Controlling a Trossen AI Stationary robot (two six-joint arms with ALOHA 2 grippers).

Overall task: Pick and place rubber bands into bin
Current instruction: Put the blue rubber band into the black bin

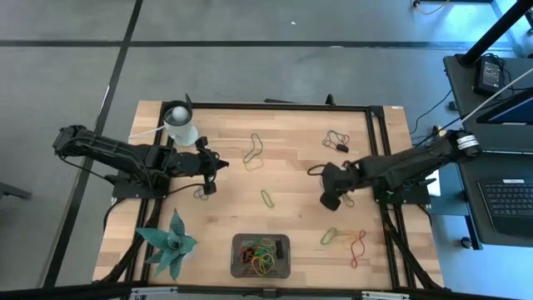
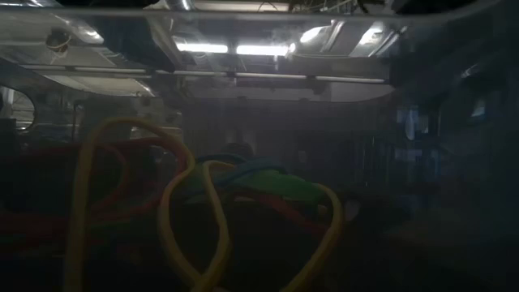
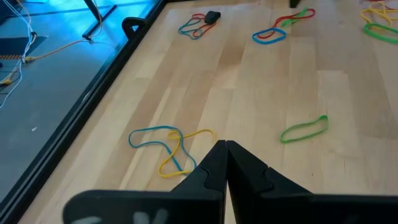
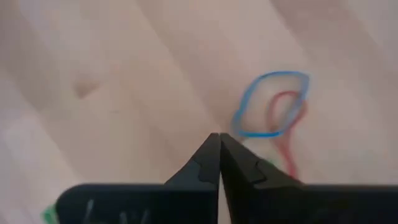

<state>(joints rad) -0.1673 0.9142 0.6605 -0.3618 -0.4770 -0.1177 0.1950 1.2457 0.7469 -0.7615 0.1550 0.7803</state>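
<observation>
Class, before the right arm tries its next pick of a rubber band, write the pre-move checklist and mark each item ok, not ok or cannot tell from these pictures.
1. Right gripper empty: ok, fingertips together with nothing between them.
2. Target in reach: ok, blue and red thin elastic loops lie on the wood just ahead of it.
3. Jaws open for a pick: not ok, they look closed.
4. Small dark grey rectangular bin ready: ok, at the table's near edge, already holding coloured bands.
5. Left gripper out of the way: ok, shut and empty on the table's far left side.
6. Path to bin clear: cannot tell.
</observation>
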